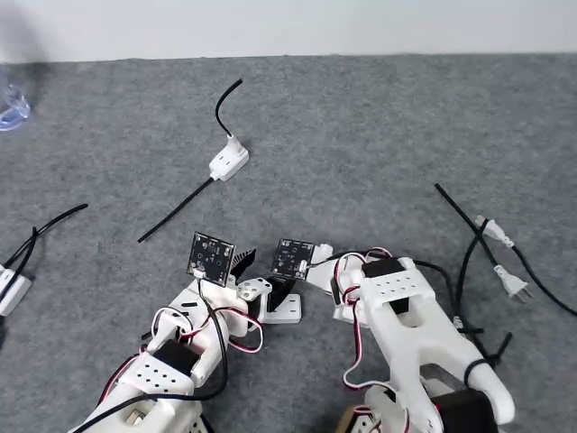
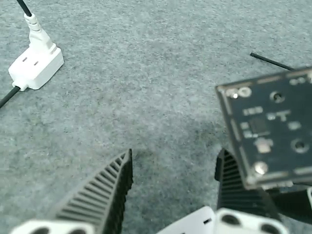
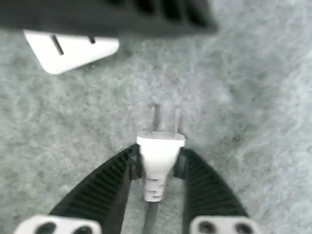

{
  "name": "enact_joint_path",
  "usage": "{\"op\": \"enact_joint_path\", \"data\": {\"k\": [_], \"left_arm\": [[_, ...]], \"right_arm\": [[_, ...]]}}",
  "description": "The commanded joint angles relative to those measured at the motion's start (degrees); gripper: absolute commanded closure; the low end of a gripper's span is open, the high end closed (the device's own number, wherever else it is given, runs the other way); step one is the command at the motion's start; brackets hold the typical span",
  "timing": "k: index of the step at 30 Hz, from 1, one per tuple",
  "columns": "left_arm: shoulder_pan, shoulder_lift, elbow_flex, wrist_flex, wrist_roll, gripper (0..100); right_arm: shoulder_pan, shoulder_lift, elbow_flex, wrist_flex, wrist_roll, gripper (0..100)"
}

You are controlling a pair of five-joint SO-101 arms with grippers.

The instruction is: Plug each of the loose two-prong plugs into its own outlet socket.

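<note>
Right wrist view shows my right claw closed on a white two-prong plug, its prongs pointing away from the wrist over grey carpet, a white slotted piece lying beyond. My left claw hangs low beside it, fingers spread wide and holding nothing, with a white outlet socket resting well ahead.
</note>
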Motion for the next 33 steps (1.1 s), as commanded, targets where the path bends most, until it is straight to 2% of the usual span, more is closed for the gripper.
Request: {"op": "enact_joint_path", "data": {"k": [1,5,14,20,29,33], "left_arm": [[-0.35,-0.18,-0.22,0.44,0.18,74],[-0.35,-0.18,-0.22,0.44,0.18,74],[-0.35,-0.09,-0.22,0.44,0.18,74],[0.09,-0.26,-0.48,0.00,0.44,74],[4.31,-0.26,-1.19,-1.85,0.79,74],[5.71,-0.26,-1.45,-1.93,4.22,74]], "right_arm": [[-0.75,0.04,-3.16,-0.84,-0.26,96.0],[-1.36,0.04,-3.16,-0.84,-0.26,99.5],[-1.01,-1.19,-3.60,-1.27,-0.62,99.0],[-3.30,-9.45,-5.27,8.84,-0.97,99.0],[-8.66,-26.77,-6.77,16.92,-9.32,99.0],[-10.86,-31.34,-7.74,20.53,-10.46,99.0]]}}
